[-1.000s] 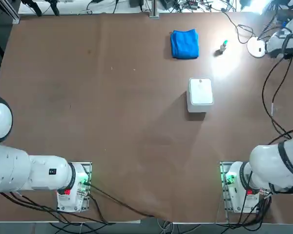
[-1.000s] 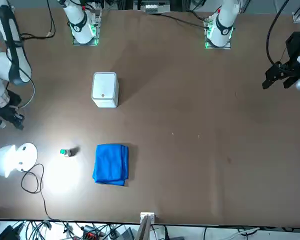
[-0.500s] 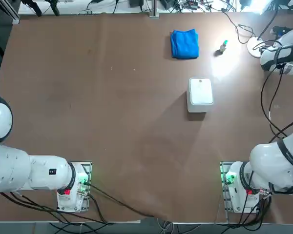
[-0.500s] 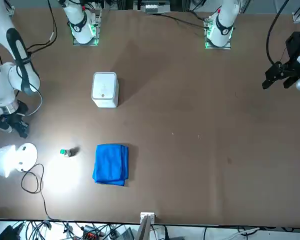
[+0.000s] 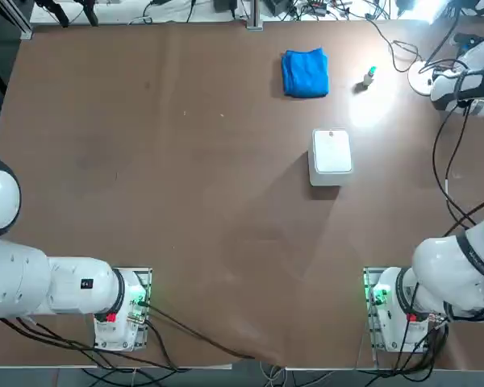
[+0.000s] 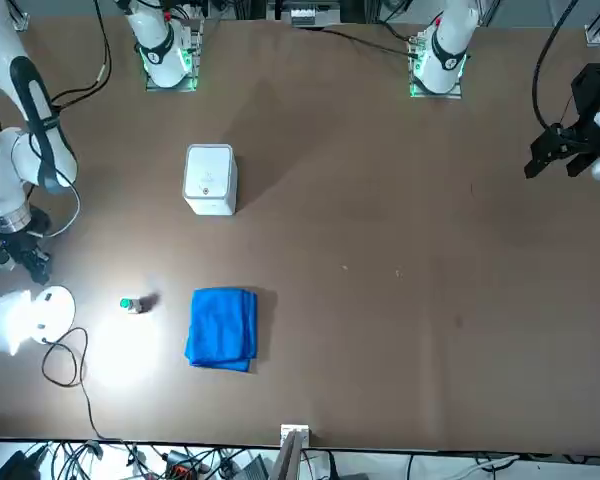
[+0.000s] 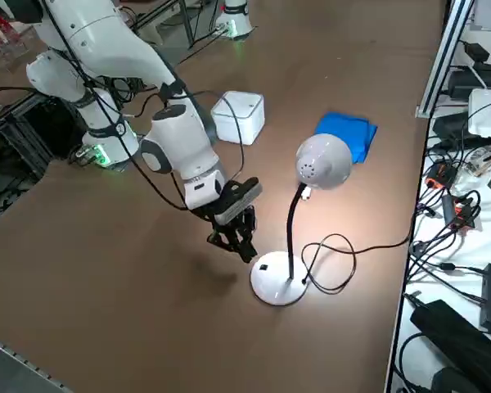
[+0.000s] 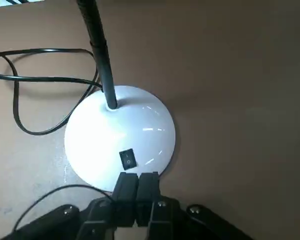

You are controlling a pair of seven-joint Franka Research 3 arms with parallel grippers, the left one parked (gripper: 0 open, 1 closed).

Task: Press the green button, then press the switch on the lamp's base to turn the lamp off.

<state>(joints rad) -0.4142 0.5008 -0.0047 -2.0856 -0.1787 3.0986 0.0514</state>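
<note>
R hand (image 8: 136, 181) closed, empty, over lamp's base (image 8: 120, 140)

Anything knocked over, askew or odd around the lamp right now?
Nothing stands out. The lamp stands upright and lit, its base flat on the table, the right claw shut at the base's edge by the switch.

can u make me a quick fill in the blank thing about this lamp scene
1. The right gripper, fingers ____, hangs just short of the switch.
2. The switch sits on the lamp's white ____.
3. The lamp is ____, lighting the table.
4. The green button stands between the lamp's base and the ____ cloth.

Missing: shut; base; on; blue
</note>
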